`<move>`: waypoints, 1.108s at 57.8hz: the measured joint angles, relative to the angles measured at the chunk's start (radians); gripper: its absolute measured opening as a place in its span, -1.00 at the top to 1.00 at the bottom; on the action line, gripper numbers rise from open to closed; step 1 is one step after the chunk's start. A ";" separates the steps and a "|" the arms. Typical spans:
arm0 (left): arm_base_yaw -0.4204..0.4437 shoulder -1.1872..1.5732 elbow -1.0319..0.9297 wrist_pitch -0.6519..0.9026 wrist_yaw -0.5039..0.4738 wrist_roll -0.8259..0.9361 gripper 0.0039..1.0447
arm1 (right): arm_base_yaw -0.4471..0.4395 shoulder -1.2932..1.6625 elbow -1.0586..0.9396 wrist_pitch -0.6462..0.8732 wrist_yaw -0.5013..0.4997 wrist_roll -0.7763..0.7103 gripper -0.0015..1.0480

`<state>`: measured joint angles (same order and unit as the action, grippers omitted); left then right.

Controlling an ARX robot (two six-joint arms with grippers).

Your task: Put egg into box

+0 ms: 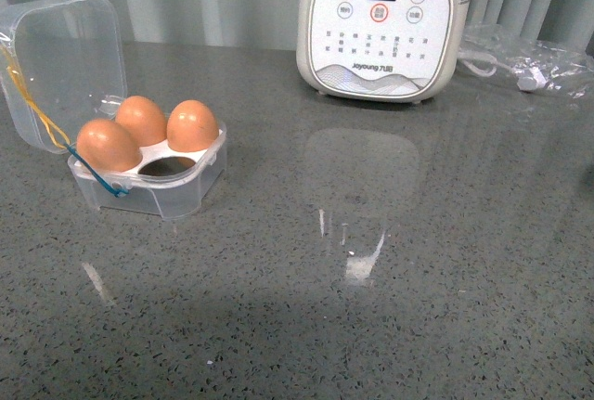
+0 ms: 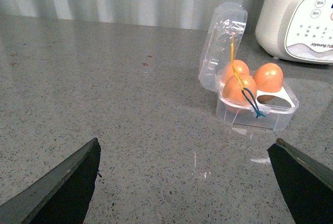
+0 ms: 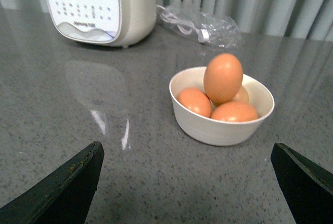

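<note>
The box (image 1: 158, 198) sits on the gray counter (image 1: 418, 279), far over on the robot's left. Its clear lid (image 1: 65, 57) stands open and leans back, away from the holes. Three eggs (image 1: 141, 120) sit in the box. The front hole (image 1: 170, 167) on the side toward the middle of the counter has nothing in it, and its round rim shows all the way around. A yellow and blue band (image 2: 250, 102) hangs over the front of the box.

The egg (image 3: 222, 77) is not in the box. It stands on end on top of the other eggs (image 3: 234, 112) in a white bowl (image 3: 208, 128), and it pokes up above the bowl's rim. At least three eggs lie under it. The bowl shows only in the right wrist view.

A white cooker (image 1: 385, 24) with buttons stands at the back of the counter. A clear plastic bag (image 1: 529, 61) lies just beside it. There is a wide bare stretch of counter between the box and the cooker, and more in front of them.

The left gripper (image 2: 187, 141) is spread wide apart and holds nothing. The box is ahead of it. The right gripper (image 3: 187, 144) is spread wide apart too and holds nothing. The bowl is ahead of it, with bare counter all around the bowl.
</note>
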<state>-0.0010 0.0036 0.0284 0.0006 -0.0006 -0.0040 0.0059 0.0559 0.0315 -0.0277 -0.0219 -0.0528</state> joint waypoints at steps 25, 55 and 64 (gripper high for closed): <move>0.000 0.000 0.000 0.000 0.000 0.000 -0.87 | -0.283 0.574 0.193 0.472 -0.275 0.002 -0.86; 0.000 0.000 0.000 0.000 0.000 0.000 -0.87 | -0.240 1.108 0.567 0.350 -0.284 0.046 -0.86; 0.000 0.000 0.000 0.000 0.000 0.000 -0.87 | -0.231 1.173 0.615 0.312 -0.247 0.031 -0.86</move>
<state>-0.0010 0.0036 0.0284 0.0006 -0.0006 -0.0040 -0.2253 1.2293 0.6464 0.2848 -0.2687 -0.0223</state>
